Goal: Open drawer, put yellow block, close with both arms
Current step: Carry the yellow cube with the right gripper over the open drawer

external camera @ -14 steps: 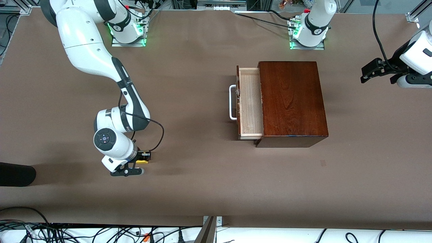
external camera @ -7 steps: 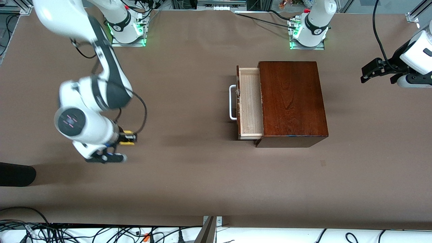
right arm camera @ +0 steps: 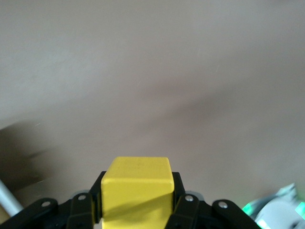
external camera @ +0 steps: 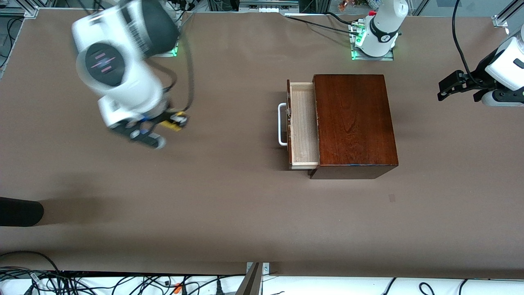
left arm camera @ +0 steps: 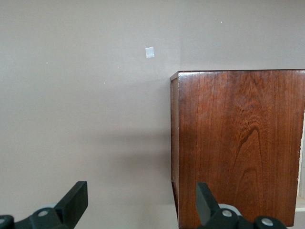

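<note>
The yellow block (external camera: pixel 172 124) hangs in the air over bare table toward the right arm's end, with my right gripper (external camera: pixel 175 121) shut on it. In the right wrist view the yellow block (right arm camera: pixel 137 188) sits squarely between the black fingers (right arm camera: pixel 177 196). The drawer (external camera: pixel 303 125) is pulled out of the dark wooden box (external camera: pixel 354 121), its pale inside bare and its white handle (external camera: pixel 281 125) toward the right arm. My left gripper (external camera: pixel 441 91) waits open in the air beside the box at the left arm's end. The left wrist view looks down on the box's top from the left gripper.
A black object (external camera: pixel 20 211) lies at the table's edge at the right arm's end. Cables run along the edge nearest the front camera. A small patch (external camera: pixel 392 198) marks the mat nearer the camera than the box. Both arm bases stand along the back edge.
My right arm has lifted the yellow block off the table and swung it up and toward the bases, moving fast. The left arm and the drawer have not moved.
</note>
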Controlling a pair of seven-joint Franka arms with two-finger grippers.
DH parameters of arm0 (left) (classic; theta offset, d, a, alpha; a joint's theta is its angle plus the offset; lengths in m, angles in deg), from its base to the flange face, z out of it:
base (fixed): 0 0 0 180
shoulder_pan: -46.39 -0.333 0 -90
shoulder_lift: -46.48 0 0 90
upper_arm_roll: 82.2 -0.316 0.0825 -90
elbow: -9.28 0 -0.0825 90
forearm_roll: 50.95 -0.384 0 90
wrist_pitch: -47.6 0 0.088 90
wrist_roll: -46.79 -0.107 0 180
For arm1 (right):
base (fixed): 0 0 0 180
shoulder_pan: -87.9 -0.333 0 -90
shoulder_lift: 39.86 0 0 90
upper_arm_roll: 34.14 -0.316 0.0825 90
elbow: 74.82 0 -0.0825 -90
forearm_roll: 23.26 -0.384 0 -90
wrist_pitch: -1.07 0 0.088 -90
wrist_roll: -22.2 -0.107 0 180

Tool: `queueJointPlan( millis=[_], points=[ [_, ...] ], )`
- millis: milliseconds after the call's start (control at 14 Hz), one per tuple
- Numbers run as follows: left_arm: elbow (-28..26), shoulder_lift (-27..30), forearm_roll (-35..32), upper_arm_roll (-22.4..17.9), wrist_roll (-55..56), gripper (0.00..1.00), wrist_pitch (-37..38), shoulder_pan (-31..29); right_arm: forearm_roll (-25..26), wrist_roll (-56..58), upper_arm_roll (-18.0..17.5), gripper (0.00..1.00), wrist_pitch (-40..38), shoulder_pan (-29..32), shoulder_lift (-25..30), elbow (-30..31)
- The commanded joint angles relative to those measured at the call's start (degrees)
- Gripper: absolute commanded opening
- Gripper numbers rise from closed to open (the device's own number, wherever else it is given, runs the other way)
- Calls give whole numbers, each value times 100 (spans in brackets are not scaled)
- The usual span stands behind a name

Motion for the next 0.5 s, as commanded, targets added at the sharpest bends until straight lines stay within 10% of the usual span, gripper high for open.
queueJointPlan(
  millis=[0,429],
  points=[
    [-16,76,37,-10,1,100,65,-3,-71,-1813,-368,0,206,-339,31,160],
    [-16,76,37,-1,1,100,65,-3,-10,-5961,-378,0,1638,-1728,-416,151]
  ],
)
